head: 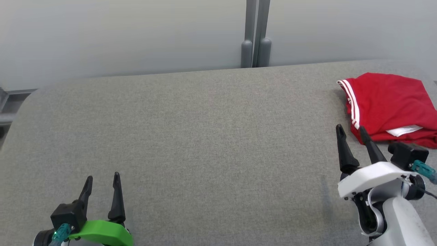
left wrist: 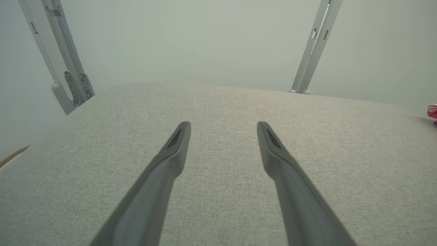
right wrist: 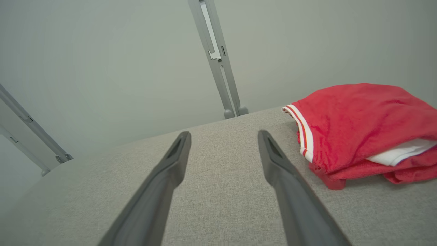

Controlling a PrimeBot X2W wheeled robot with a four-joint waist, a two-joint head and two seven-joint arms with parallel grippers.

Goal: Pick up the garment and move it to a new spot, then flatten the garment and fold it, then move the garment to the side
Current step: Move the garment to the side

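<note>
Right gripper (head: pixel 350 127) at the lower right of the head view: both dark fingers spread wide, nothing between them, tips pointing up the frame. Left gripper (head: pixel 103 175) at the lower left, likewise spread and empty, over the bare grey table (head: pixel 205 136). Likely risks from here: catching only the top layer of the red garment (head: pixel 389 102), leaving the loose bundle to unroll and trail on lifting; nudging instead of pinching, sliding it off toward the frame's right edge; or digging the tips into the table's cloth cover on a low approach. Garment at the upper right, bundled on the table, white-striped hem facing left, a white patch at its lower side, cut off by the right edge. Just beside the right gripper's tips, up and to the right, contact impossible to tell; well apart from the left gripper.
</note>
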